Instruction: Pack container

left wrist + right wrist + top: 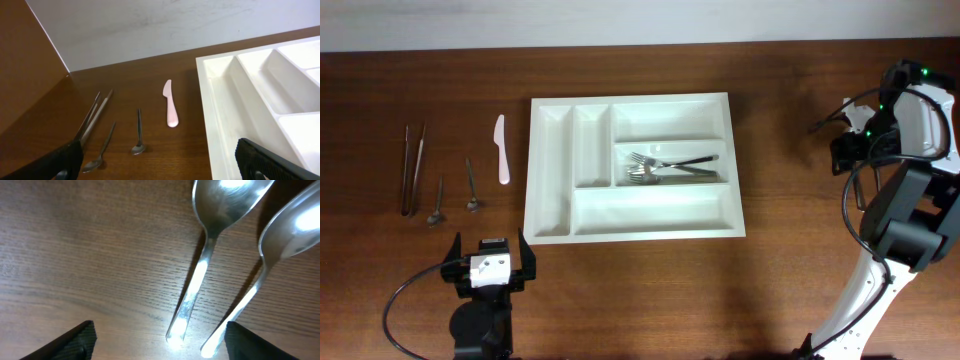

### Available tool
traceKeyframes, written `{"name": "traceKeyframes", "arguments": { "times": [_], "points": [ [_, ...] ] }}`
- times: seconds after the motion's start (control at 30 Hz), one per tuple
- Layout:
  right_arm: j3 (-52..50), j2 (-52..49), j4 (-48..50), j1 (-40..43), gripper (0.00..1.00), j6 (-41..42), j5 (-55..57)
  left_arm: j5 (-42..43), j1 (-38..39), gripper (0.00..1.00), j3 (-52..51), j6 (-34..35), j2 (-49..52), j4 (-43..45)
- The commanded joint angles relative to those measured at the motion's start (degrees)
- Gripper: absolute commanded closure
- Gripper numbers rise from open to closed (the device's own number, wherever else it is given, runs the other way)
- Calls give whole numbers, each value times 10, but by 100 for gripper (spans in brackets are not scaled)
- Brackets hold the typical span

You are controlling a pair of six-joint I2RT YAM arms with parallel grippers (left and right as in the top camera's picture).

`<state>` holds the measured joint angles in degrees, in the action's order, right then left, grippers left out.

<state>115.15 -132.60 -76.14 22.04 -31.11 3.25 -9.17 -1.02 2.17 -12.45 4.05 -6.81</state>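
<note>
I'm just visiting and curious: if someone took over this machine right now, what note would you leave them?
Left pincer: open, empty, near the container's front-left corner.
Right pincer: open, empty, straddling the handles of two spoons on the table.
Done: forks lie in the middle long compartment.
Left: those spoons, plus tongs, two small spoons and pale knife left of the container.

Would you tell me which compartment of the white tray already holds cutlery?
In the tray, the middle long compartment holds forks; the other four are empty.
</note>
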Motion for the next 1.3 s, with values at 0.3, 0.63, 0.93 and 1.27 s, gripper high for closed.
{"name": "traceKeyframes", "arguments": {
  "times": [0.3, 0.63, 0.93, 1.27],
  "points": [
    [-5, -10, 38, 2, 26, -2, 5, 6, 3, 1, -3, -5, -5, 2],
    [-5, -32, 44, 2, 28, 5, 5, 6, 3, 1, -3, -5, -5, 2],
    [-5, -46, 57, 2, 30, 5, 5, 6, 3, 1, -3, -5, -5, 2],
    [-5, -67, 66, 2, 30, 14, 5, 6, 3, 1, -3, -5, -5, 2]
  ]
}}
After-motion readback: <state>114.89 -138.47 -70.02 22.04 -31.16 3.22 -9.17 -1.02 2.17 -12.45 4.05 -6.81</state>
